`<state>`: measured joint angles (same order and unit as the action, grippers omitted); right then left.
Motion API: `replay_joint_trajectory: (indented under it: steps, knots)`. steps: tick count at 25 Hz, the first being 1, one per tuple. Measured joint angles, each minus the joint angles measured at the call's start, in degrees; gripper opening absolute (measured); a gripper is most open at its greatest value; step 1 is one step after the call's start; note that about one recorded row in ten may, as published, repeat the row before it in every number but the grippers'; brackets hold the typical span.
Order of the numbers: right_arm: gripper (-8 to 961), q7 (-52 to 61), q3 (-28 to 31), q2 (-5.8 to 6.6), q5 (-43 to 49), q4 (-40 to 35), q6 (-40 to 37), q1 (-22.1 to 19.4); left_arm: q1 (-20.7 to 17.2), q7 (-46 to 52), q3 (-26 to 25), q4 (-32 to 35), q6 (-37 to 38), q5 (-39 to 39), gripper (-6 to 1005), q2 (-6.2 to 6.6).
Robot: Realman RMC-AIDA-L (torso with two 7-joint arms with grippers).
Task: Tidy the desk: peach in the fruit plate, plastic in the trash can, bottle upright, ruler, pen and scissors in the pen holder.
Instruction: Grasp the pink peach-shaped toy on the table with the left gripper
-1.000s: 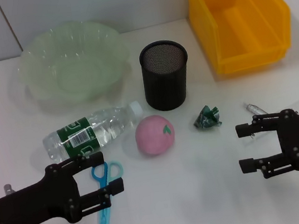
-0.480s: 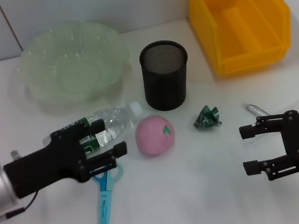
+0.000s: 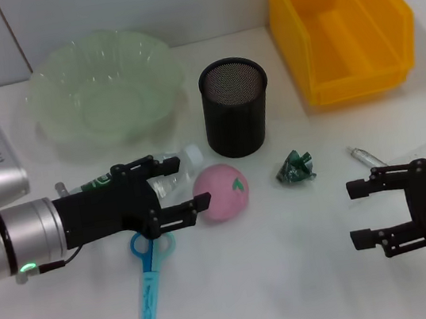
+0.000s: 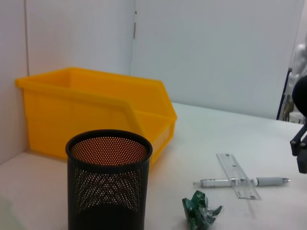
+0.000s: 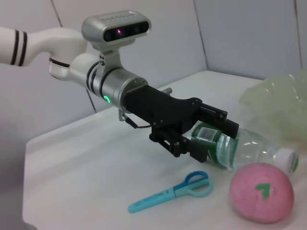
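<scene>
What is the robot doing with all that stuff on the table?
It is tidying up. Its left gripper is open above the bottle, which lies on its side next to the pink peach. The right gripper hangs open, holding nothing, near the pen and ruler. The scissors and green plastic lie on the table. The pen holder looks empty.

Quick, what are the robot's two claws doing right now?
Left claw: open, fingers above the lying water bottle, not closed on it.
Right claw: open, holding nothing, hovering near the pen and ruler.
</scene>
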<state>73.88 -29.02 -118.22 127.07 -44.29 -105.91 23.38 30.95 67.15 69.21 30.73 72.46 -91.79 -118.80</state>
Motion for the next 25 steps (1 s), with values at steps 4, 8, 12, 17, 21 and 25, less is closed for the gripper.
replay_joint_trajectory:
  steps: [4,8,12,17,21,25]
  knots:
    - [827,0.82,0.03,0.05,0.07,-0.69,0.78,-0.06,0.52,-0.8,0.52,-0.1,-0.65,0.05,770,-0.16]
    - [826,0.94,0.42,0.05,0.08,-0.99,0.91,-0.17,1.75,-1.5,2.51,-0.15,-3.02,0.17,768,-0.29]
    - [826,1.03,0.48,0.0,0.08,-1.28,1.0,-0.22,2.66,-1.5,5.64,-0.22,-5.45,0.31,755,-0.29]
    - [826,1.06,0.46,-0.07,0.08,-1.33,1.06,-0.21,3.2,-1.5,10.58,-0.24,-9.75,2.45,733,-0.37]
    - [826,1.08,0.37,-0.08,0.08,-1.33,1.07,-0.14,3.44,-1.56,14.67,-0.24,-13.7,4.24,716,-0.38]
    - [826,1.09,0.13,-0.2,0.04,-1.33,1.07,-0.06,3.52,-1.58,17.02,-0.14,-15.54,5.32,698,-0.38]
